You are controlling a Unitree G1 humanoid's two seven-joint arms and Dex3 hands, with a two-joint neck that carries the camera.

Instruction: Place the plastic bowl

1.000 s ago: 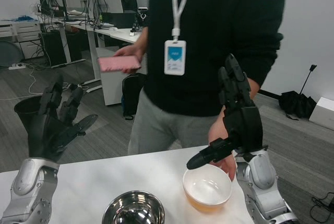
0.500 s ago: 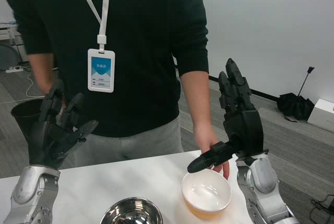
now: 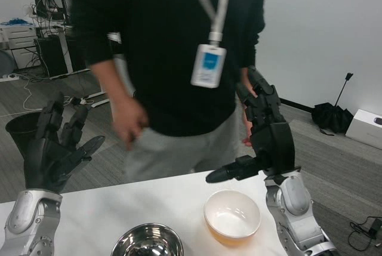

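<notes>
The plastic bowl (image 3: pixel 232 216), white inside and orange outside, stands upright on the white table (image 3: pixel 101 217) at the right front. My right hand (image 3: pixel 265 136) is raised above and just behind it, fingers spread upward, thumb pointing left over the bowl's far rim, holding nothing. At the left, well away from the bowl, my left hand (image 3: pixel 52 151) is also raised with its fingers apart and holds nothing.
A shiny metal bowl (image 3: pixel 147 241) sits at the table's front middle, left of the plastic bowl. A person in a black top with a badge (image 3: pixel 209 65) stands close behind the table, one hand (image 3: pixel 129 123) hanging over its far edge. Desks and a black bin (image 3: pixel 22 128) lie beyond.
The person has shifted and withdrawn the hand that was beside the plastic bowl. The view has turned a little. Both my hands stay raised and spread; the bowl stays put.
</notes>
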